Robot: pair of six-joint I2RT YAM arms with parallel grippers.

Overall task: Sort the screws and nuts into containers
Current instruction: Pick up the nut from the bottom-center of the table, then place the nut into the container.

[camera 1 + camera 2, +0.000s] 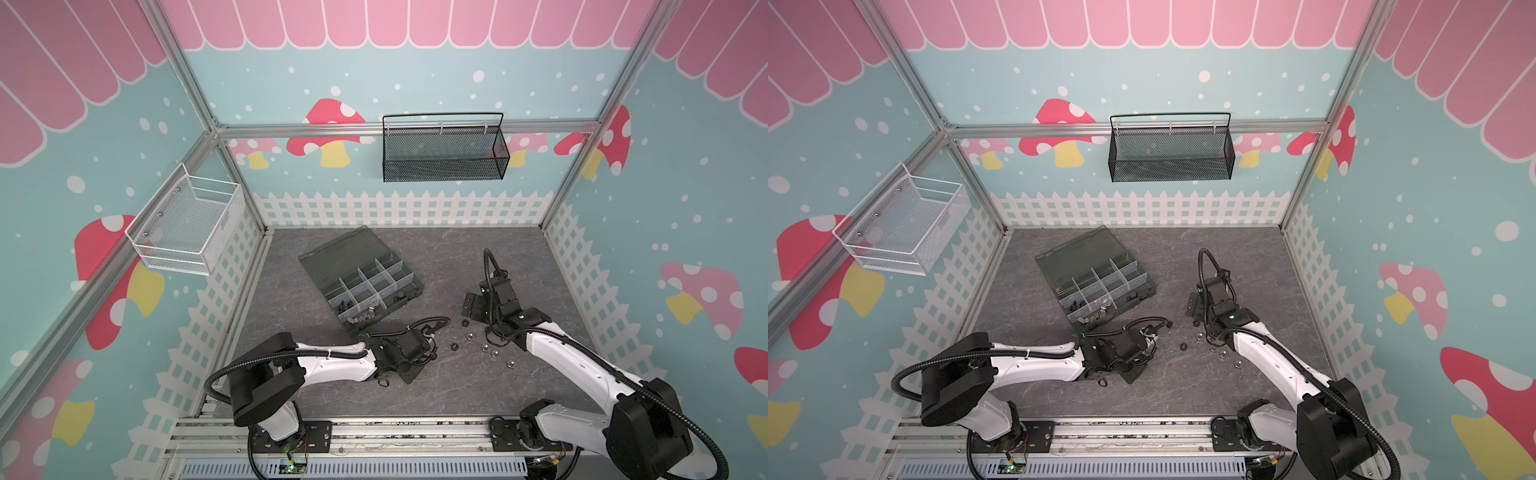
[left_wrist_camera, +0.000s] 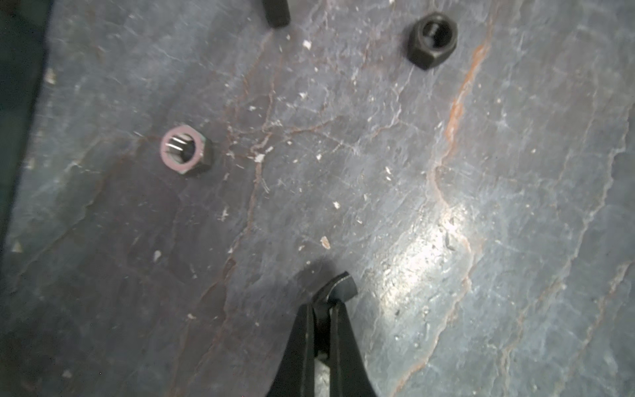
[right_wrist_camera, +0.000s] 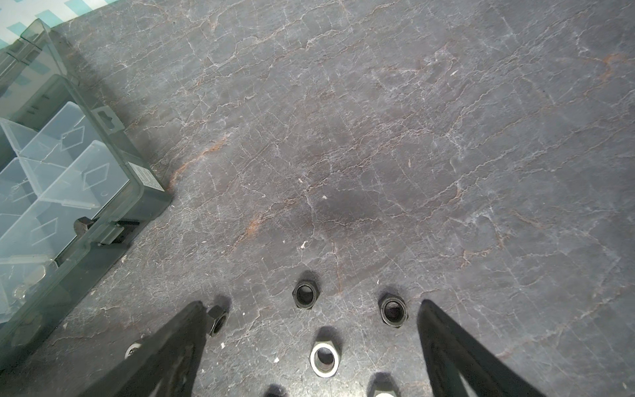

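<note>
Your left gripper (image 2: 326, 302) is pressed together on a small black piece (image 2: 340, 287), pinched at the very tips just above the grey table (image 2: 481, 172); from the left wrist view its kind cannot be told for certain, though it looks like a flat-sided black nut seen edge-on. Two more nuts lie loose ahead of it: a hex nut with a pale face (image 2: 184, 148) and a black hex nut (image 2: 433, 39), well apart from each other. Your right gripper (image 3: 309, 316) stands spread wide, holding nothing, well above a cluster of nuts: a black nut (image 3: 304, 295) and another black nut (image 3: 393, 310) appear between the fingers, a silver nut (image 3: 323, 359) sits just nearer the wrist, and one further black nut (image 3: 217, 319) lies on the table below, appearing beside one finger. The organizer box (image 1: 409, 291) rests open on the table beyond the left arm in both top views, lid folded back; several of its near compartments (image 1: 357, 309) already hold small dark and silver parts. The loose silver domed nuts (image 1: 484, 347) lie near the right arm.
</note>
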